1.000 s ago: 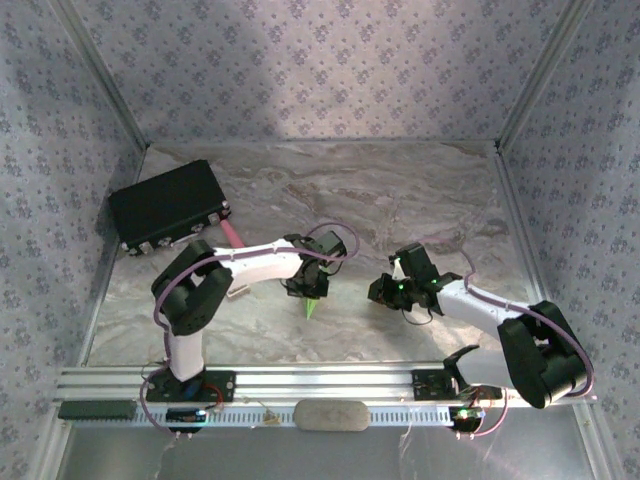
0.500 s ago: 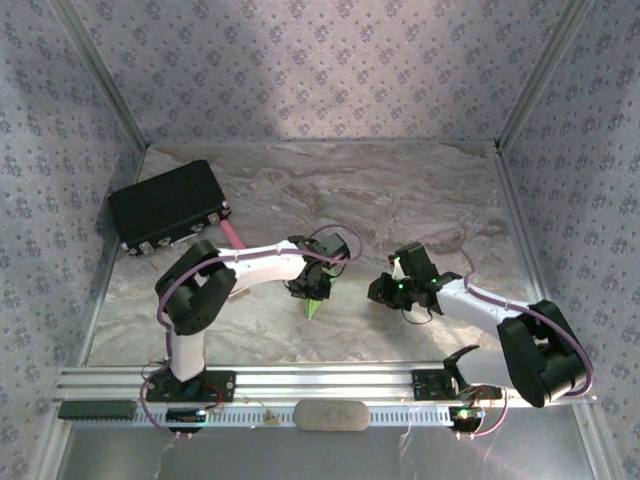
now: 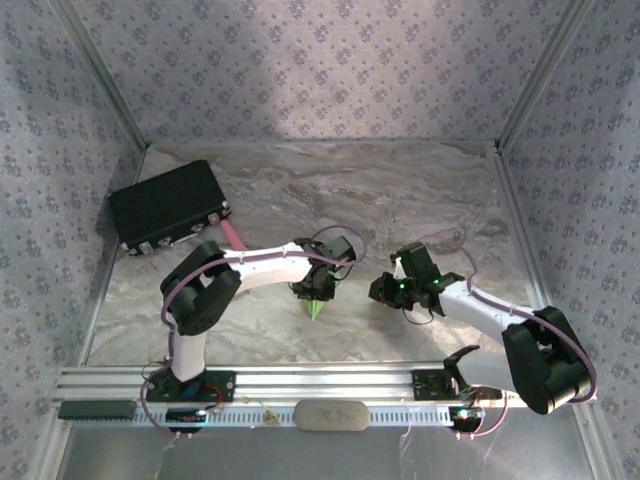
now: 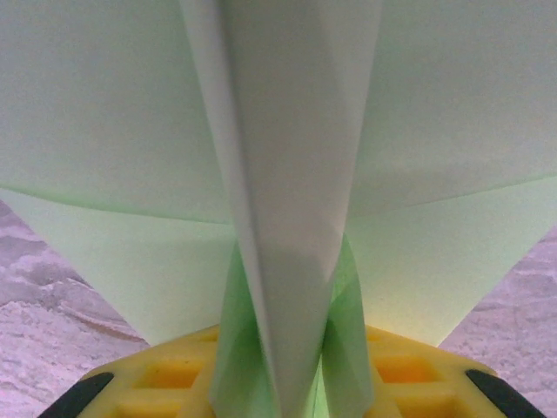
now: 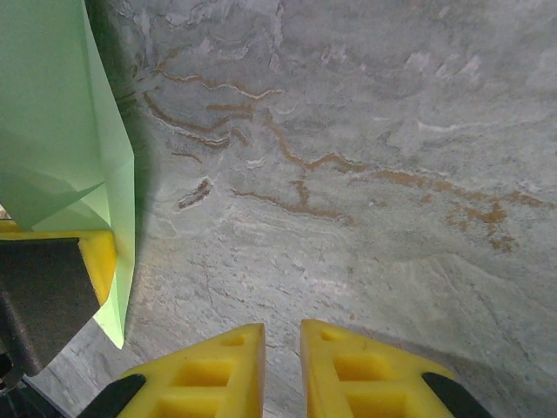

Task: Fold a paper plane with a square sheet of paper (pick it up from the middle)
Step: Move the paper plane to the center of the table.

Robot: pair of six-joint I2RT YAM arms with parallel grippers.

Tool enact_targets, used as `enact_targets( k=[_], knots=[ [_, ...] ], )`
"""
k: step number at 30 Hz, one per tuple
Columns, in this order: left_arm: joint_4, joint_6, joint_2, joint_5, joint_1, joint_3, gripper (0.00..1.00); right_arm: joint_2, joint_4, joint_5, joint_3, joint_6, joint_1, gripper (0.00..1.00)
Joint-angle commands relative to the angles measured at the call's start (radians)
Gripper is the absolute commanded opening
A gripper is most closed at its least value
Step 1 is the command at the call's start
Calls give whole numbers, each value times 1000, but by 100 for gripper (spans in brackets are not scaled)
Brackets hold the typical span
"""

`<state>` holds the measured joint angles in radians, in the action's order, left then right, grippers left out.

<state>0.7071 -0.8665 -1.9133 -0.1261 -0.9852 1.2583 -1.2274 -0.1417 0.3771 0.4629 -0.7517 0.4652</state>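
The paper plane [image 3: 316,306] is a slim pale-green dart with its point on the table, near the middle. My left gripper [image 3: 319,288] sits over its rear end. In the left wrist view the plane's centre fold [image 4: 287,174] runs down between the yellow fingers [image 4: 165,383]. The jaws stand a little apart, and the paper layers splay loosely with gaps between them. My right gripper [image 3: 383,292] hovers to the right of the plane, apart from it. Its fingers [image 5: 218,374] are almost together with nothing between them. The plane's wing [image 5: 61,131] shows at the left of the right wrist view.
A big black box [image 3: 168,207] lies at the back left, with a pink cylinder [image 3: 233,236] beside it. Patterned walls close in the marbled table [image 3: 420,190] on three sides. A metal rail [image 3: 300,380] runs along the near edge.
My left gripper has shifted slightly to the right over the plane and its jaws have parted somewhat. The right arm has barely moved.
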Motion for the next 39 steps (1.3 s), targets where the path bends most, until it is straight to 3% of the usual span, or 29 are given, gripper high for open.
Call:
enact_targets(
  k=[1,9,12,17,25,29,31,34,35,37,39],
  knots=[
    [-15,-65,-52,22,-16,-12,31,26,-35,-21,20,16,-3,19],
    [-4,-91,-25,5,-28,4,31,74,-55,-18,13,34,-19,21],
    [-15,-102,22,-7,-33,1,36,98,-70,-29,14,49,-28,22],
    [-2,-103,66,-25,-33,12,37,141,-128,-70,33,79,-57,28],
    [11,-98,149,-48,-33,7,42,207,-225,-165,106,151,-130,50],
    [17,-85,241,-116,-33,-11,43,234,-298,-346,179,203,-157,61],
    [-11,-20,317,-183,-33,-41,48,241,-325,-489,231,218,-151,99],
    [-22,55,442,-356,-21,-106,64,227,-327,-673,290,282,-152,99],
    [-23,77,491,-437,-5,-138,79,219,-294,-748,290,325,-153,99],
    [-90,137,604,-543,55,-223,99,198,-196,-873,257,449,-163,99],
    [-163,210,704,-599,141,-308,100,165,-29,-932,184,599,-188,99]
  ],
)
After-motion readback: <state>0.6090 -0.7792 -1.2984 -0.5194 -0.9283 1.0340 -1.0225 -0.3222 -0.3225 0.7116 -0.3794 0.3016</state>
